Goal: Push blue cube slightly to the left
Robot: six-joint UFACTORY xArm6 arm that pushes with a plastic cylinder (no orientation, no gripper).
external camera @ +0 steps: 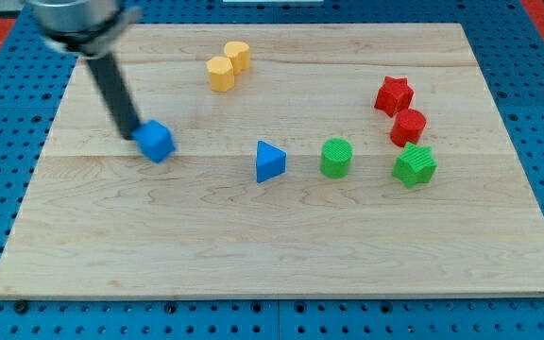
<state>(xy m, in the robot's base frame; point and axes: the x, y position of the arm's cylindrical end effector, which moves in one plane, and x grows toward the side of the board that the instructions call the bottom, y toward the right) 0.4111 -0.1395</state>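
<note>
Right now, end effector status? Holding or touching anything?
No jaws on this arm, only a rod; nothing held.
My tip sits at the blue cube, on its upper-left side in the view, apparently touching it.

On the tabletop (253, 246) we find our tip (132, 135) touching the blue cube (157, 142) on its upper left side, towards the view's left. Well to the cube's right lies the blue triangular block (270, 161), then the green cylinder (336, 158) and the green star (415, 166), roughly in a row. Above the green star sits the red cylinder (408, 127), just beside it, with the red star (394, 95) touching above. Near the view's top, two yellow blocks touch: one (221, 73) lower left, the other (238, 56) upper right.
</note>
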